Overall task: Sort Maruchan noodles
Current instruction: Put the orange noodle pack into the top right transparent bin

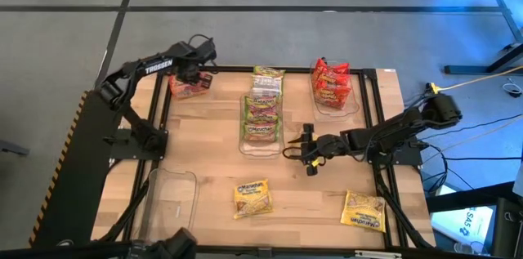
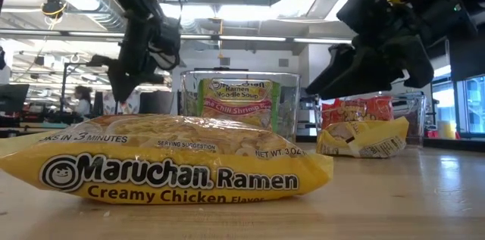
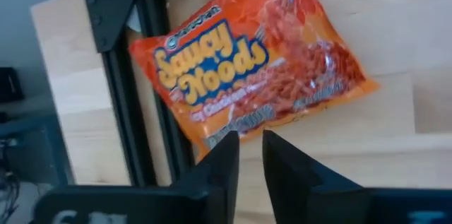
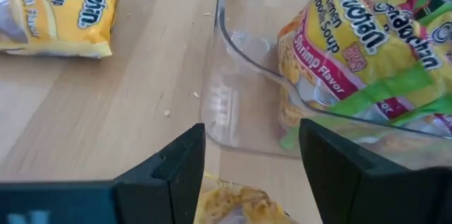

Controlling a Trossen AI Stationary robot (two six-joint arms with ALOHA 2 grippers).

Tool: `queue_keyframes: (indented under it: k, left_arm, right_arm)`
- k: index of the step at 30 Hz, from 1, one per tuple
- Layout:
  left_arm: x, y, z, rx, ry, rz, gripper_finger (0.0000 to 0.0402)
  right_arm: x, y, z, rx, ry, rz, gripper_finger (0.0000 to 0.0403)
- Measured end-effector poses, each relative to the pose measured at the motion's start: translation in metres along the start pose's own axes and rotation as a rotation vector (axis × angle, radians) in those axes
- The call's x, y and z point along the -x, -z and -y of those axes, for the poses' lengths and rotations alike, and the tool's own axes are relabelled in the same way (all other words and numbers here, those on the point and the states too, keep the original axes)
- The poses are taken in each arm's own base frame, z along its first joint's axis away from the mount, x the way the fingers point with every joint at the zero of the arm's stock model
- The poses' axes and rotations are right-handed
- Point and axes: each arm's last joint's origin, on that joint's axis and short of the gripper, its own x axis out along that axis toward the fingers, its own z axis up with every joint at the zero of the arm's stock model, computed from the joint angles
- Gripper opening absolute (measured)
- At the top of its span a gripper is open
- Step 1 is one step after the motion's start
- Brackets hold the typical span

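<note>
A red-orange noodle packet [image 1: 189, 86] lies flat at the table's far left corner, partly on the black frame; it fills the left wrist view [image 3: 254, 61]. My left gripper [image 1: 196, 71] [image 3: 251, 150] hovers over its edge with only a narrow gap between the fingers. Green packets [image 1: 261, 112] fill the middle clear bin, and red ones [image 1: 332, 83] fill the far right bin. Two yellow packets [image 1: 252, 198] [image 1: 364, 210] lie flat near the table's near edge. My right gripper [image 1: 304, 151] [image 4: 251, 174] is half open just off the near right corner of the green bin [image 4: 233, 104].
An empty clear bin [image 1: 172, 198] stands at the near left. Black frame rails run along the table's left and right sides [image 1: 377, 128]. A scrap of yellow packet [image 4: 229, 206] shows below my right gripper. Bare wood lies between the bins and the near yellow packets.
</note>
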Motion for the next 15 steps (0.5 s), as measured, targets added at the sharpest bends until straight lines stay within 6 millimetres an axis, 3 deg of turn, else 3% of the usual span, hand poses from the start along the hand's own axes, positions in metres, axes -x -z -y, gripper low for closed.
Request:
queue_keyframes:
  k: [7, 15]
  left_arm:
    - [0.010, 0.005, 0.019, -0.070, 0.036, 0.018, 0.0008]
    - [0.039, 0.023, 0.073, -0.114, 0.248, 0.184, 0.0016]
  right_arm:
    - [-0.005, 0.004, -0.002, 0.002, -0.001, -0.014, 0.0199]
    - [-0.005, 0.003, -0.003, 0.020, -0.031, -0.005, 0.0199]
